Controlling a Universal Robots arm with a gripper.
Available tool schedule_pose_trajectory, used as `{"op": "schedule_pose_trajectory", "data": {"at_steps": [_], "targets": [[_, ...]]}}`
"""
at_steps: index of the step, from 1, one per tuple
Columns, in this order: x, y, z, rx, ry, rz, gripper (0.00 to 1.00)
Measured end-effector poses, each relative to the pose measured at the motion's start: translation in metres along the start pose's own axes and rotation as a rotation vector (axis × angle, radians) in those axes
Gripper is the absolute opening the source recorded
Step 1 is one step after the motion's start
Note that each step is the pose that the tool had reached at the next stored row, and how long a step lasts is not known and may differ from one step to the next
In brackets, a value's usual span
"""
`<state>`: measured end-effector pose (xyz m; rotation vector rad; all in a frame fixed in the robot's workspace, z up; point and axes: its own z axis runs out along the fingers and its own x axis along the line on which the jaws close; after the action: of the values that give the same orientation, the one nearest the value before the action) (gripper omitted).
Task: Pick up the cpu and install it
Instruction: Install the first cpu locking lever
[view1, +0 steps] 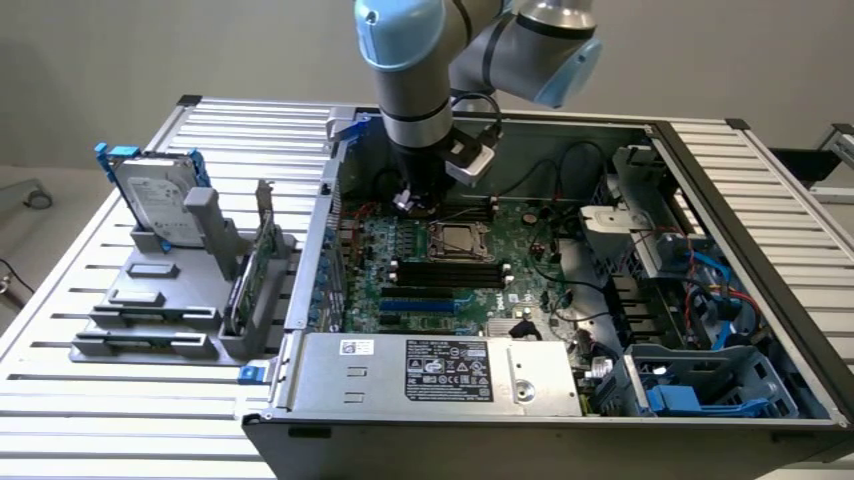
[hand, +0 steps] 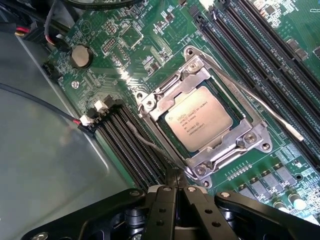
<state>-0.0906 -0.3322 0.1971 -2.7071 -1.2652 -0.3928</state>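
Motherboard (hand: 115, 85): cpu (hand: 199, 118) apparently in socket (hand: 222, 152)

The cpu (hand: 199, 118) has a satin metal lid; the socket frame (hand: 248, 136) is shinier bare metal; the board (hand: 107, 30) glossy.

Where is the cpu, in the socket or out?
In: the cpu lies flat inside the socket frame, its metal rim all around it.

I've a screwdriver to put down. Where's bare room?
Bare table slats in front of the grey rack, and those beyond the case at the exterior view's right. Crowded: inside the case, around the cpu and gripper.
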Motion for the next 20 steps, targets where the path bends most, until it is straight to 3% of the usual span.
{"op": "schedule_pose_trajectory", "data": {"at_steps": [11,20], "targets": [[0.0009,0.0016,0.0007,-0.0072,-0.0076,0.001,0.11],[0.0027,0.0045,0.0031,-0.0079,-0.0084,0.001,0.11]]}}
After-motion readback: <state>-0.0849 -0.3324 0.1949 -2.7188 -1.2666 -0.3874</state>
